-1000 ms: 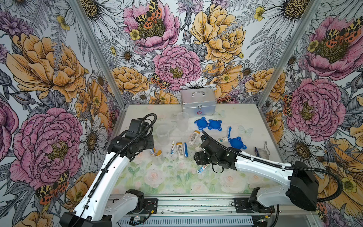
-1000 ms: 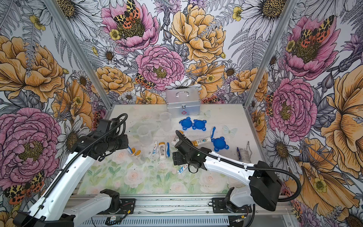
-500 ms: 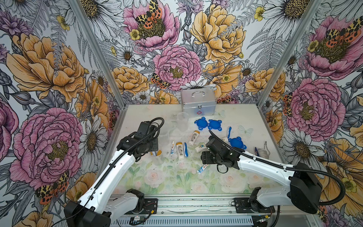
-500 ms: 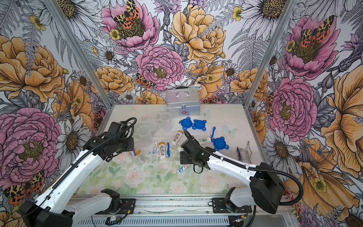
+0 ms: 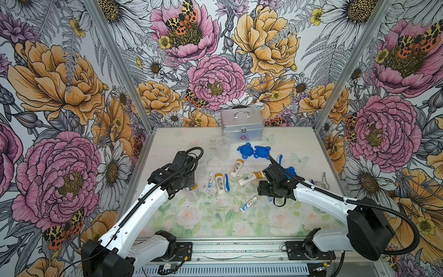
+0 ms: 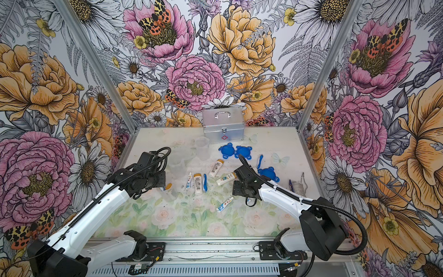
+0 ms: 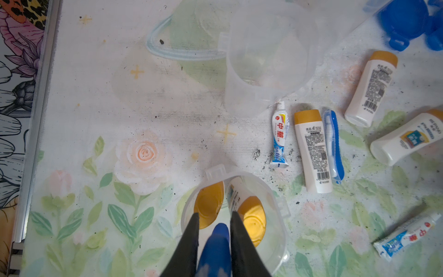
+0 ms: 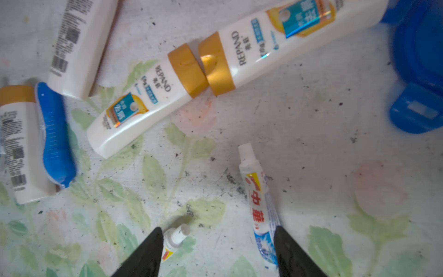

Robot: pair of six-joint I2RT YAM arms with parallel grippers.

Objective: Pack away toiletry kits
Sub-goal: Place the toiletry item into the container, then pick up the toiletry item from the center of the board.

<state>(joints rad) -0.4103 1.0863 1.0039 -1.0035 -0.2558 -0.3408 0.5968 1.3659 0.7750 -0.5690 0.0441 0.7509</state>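
A clear cup [image 7: 284,239] stands at the left of the table with two yellow-capped white bottles [image 7: 208,203] upright in it. My left gripper [image 7: 215,217] hangs over its mouth, shut on a blue toothbrush [image 7: 215,247] that points down into the cup [image 5: 193,193]. My right gripper [image 8: 217,237] is open low over the table. One white-blue tube [image 8: 257,203] lies along one finger and the capped tip of a second tube [image 8: 178,236] sits against the other. In both top views the right wrist hides its fingers; a tube [image 5: 248,204] lies just to its left.
An empty clear cup [image 7: 266,64] stands beyond the filled one. A tube [image 7: 279,136], bottles [image 7: 312,151] [image 7: 370,88] [image 7: 407,139] and a toothbrush [image 7: 332,144] lie mid-table. Blue lids [image 5: 245,150] [image 5: 290,171] and a silver case [image 5: 242,126] sit behind.
My left gripper has come down over the cup with the toothbrush. My right gripper has shifted a little to the right, onto the tubes, and its jaws have narrowed slightly.
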